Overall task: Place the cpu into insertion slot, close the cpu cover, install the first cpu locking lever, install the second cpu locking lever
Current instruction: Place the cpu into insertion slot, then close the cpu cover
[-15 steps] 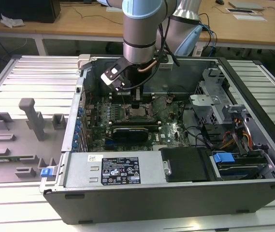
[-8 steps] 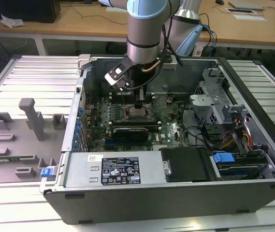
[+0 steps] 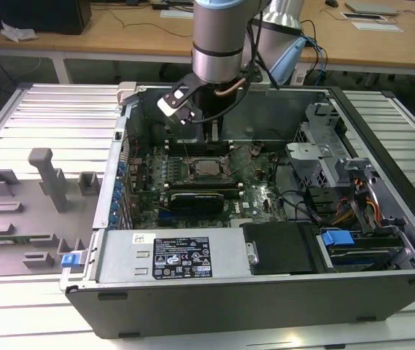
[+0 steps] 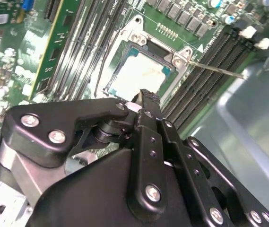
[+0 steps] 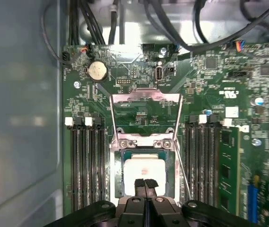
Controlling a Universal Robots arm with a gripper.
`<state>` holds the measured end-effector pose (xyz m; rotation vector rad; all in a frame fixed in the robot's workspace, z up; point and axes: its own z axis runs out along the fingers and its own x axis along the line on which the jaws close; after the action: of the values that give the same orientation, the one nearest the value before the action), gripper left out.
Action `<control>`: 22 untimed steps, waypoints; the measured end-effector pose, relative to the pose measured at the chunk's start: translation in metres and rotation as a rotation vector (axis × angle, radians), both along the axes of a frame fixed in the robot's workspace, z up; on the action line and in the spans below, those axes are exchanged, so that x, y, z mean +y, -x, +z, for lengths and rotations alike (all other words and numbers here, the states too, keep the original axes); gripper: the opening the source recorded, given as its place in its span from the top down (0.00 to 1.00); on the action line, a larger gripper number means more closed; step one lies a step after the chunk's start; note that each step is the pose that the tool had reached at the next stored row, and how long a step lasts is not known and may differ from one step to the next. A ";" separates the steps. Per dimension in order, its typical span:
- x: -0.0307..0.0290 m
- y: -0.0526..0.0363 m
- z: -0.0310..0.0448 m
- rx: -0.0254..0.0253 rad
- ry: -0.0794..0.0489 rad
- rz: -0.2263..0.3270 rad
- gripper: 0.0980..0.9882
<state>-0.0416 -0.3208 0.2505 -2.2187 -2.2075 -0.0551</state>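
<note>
pincer (image 5: 145,185) jaws fully closed, tips pressed together, nothing held between them

tips sit over the near edge of the cpu (image 5: 143,171); can't tell whether they touch it or hang just above

cpu lies flat in the insertion slot (image 5: 115,165), silver top up, looks square to the rim, so placement reads as done

key relation: the cpu cover (image 5: 146,98) is on the far side of the chip from the pincer. It is open, swung back on its hinge at the slot's far edge, with board showing through its window. The hinge line runs across the pincer's line, so my read is the cover's closing arc comes straight back toward the tips, which sit inside that arc

locking lever (image 4: 219,70) is a thin rod, unlatched, running along one side of the slot and angled out over the memory slots (image 5: 84,165)

room is tight: memory banks sit just beside the slot on both sides, with green board (image 5: 210,94) all round and cables beyond the cover

exterior view: the arm (image 3: 218,36) drops straight down into the open case (image 3: 265,299), which lies on the slatted worktop (image 3: 54,109); grey fixture tray (image 3: 25,211) at the exterior view's left, well apart
</note>
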 end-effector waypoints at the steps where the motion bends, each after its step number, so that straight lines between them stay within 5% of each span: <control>1: 0.0000 0.0000 0.0040 0.0001 0.001 0.000 0.99; 4: 0.0000 0.0000 0.0154 0.0000 0.004 0.000 0.99; 22: -0.0001 0.0001 0.0176 0.0002 0.004 0.000 0.99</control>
<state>-0.0417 -0.3208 0.2681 -2.2210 -2.2097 -0.0500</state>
